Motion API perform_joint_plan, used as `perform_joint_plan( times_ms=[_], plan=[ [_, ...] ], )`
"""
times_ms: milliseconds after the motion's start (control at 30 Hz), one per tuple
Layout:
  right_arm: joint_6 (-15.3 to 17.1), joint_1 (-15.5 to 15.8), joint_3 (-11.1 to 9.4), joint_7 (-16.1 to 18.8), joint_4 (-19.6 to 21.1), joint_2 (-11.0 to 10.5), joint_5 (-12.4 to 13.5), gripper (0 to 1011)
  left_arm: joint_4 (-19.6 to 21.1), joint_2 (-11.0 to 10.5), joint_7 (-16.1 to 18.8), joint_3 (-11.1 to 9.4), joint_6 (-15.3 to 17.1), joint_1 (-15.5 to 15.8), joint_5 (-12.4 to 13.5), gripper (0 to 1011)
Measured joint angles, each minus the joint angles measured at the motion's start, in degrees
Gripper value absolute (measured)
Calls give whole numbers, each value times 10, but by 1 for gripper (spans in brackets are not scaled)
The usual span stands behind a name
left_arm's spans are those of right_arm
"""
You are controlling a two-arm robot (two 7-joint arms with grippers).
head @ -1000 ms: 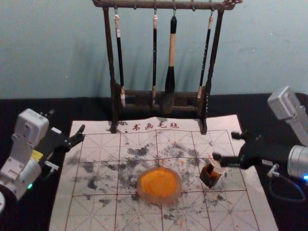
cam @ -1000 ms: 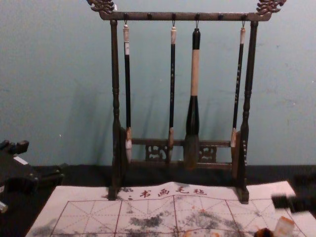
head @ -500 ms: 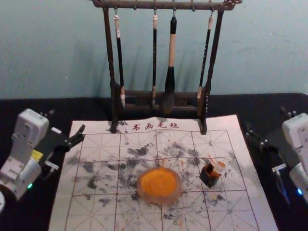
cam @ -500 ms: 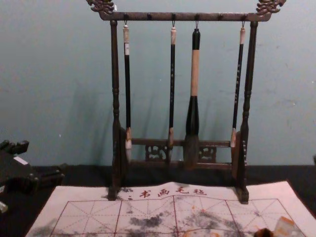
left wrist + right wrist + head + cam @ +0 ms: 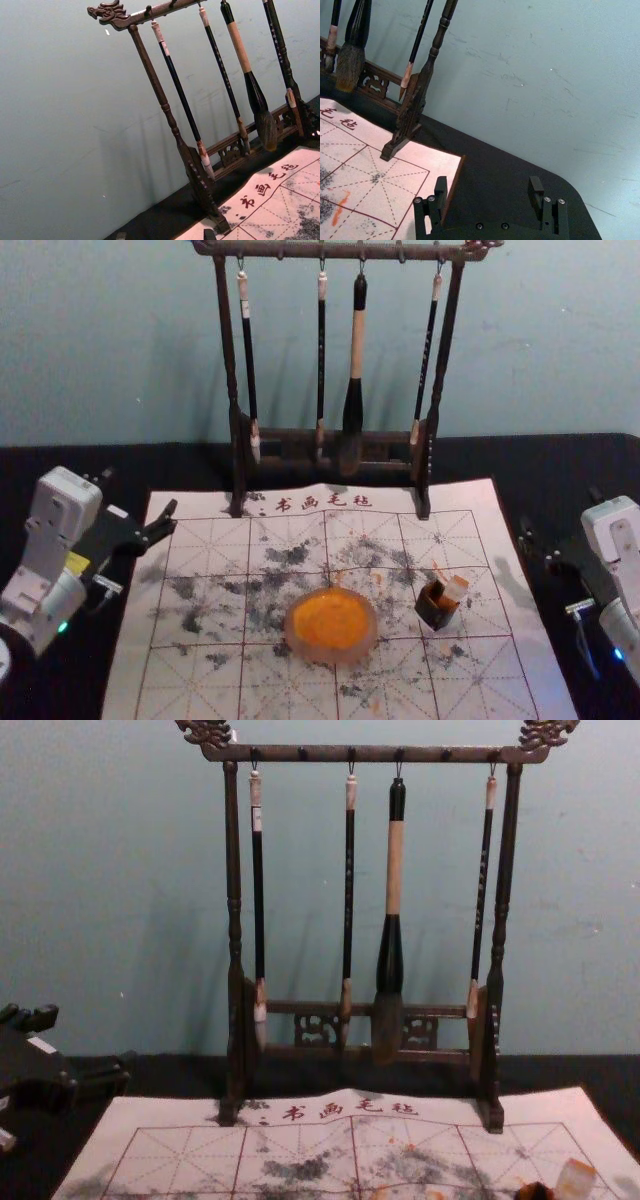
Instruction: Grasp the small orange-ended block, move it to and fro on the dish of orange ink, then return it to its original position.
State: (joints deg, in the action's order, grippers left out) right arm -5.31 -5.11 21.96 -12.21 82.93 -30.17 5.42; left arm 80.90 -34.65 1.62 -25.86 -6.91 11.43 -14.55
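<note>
Small orange-ended pale block (image 5: 455,589), leaning right in dark squarish pot (image 5: 434,608); leftward, bodyward of nearer right gripper (image 5: 488,185), spread wide; left gripper (image 5: 139,491) far left, spread.

From my end I count one brush rack (image 5: 300,249) at the top centre of the head view. Four brushes hang there: one slender brush (image 5: 249,360), a second slender brush (image 5: 321,360), one thick brush (image 5: 354,410) and a third slender brush (image 5: 429,350). I get one mat (image 5: 490,620) bearing four characters (image 5: 323,503), one dish of orange ink (image 5: 330,652) at lower centre, one dark box (image 5: 436,610) and one orange-ended block (image 5: 456,588). My grippers number two: left gripper (image 5: 138,494), left edge; right gripper (image 5: 560,513), right edge.
</note>
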Motion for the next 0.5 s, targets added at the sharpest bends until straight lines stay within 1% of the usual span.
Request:
perform_joint_plan(
  times_ms=[500],
  plan=[
    [-1,1,1,-1,3,-2,-1,1000,0,0,0,0,0,0,0,1001]
  ],
)
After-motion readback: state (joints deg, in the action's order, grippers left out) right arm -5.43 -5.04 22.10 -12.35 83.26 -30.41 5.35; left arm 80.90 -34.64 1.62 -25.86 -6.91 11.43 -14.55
